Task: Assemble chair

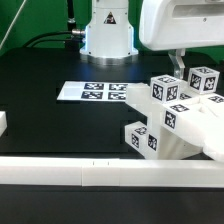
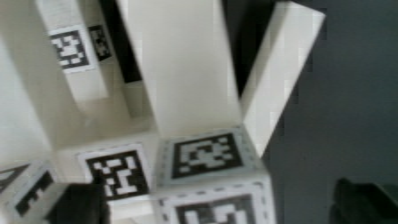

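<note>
The chair [image 1: 172, 118] is a cluster of glossy white tagged pieces at the exterior view's right: tagged blocks on top, a tagged cube [image 1: 143, 138] low in front, and slanted braces. My gripper [image 1: 181, 70] comes down from above onto the cluster's top; its tips are hidden among the pieces. In the wrist view my gripper [image 2: 217, 203] is open. Its dark fingers [image 2: 71, 200] stand on either side of a tagged block [image 2: 219, 190], with a clear gap on one side. Long white legs [image 2: 187, 60] run away from the block.
The marker board [image 1: 93, 92] lies flat on the black table left of the chair. A long plain white rail [image 1: 90, 172] runs along the front edge. A small white piece [image 1: 3, 122] sits at the far left. The robot base [image 1: 107, 35] stands behind.
</note>
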Available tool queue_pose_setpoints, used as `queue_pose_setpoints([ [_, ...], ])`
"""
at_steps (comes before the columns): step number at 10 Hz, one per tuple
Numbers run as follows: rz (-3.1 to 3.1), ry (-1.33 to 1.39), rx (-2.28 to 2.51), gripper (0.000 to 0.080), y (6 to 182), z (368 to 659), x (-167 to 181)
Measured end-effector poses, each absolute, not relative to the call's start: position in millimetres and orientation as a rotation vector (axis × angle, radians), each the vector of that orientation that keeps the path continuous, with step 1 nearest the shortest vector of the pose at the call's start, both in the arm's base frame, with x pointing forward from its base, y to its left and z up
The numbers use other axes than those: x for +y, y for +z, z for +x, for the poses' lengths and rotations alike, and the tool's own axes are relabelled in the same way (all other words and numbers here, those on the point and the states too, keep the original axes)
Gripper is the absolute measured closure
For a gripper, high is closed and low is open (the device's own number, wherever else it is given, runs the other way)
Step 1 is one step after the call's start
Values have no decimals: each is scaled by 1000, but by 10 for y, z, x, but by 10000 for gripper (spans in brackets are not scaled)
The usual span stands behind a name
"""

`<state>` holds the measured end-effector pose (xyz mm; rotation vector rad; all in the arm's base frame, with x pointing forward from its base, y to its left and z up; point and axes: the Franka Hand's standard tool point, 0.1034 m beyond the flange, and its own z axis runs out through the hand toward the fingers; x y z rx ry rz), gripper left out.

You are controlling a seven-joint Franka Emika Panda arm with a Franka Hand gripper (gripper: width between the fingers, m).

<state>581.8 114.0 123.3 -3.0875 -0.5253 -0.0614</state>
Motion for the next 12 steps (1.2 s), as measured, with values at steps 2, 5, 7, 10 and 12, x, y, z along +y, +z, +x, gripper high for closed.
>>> queue_pose_setpoints([
  [2, -3088, -61, -521, 522, 1230, 5817, 1139],
  [5, -3094, -65, -424, 518, 1227, 5816, 1145],
  [7, -3076, -110, 105, 518, 1221, 5788, 1167],
  [10, -3018, -139, 444, 518, 1225, 5811, 1192],
  [12, -2958, -124, 687, 517, 1223, 5810, 1199],
])
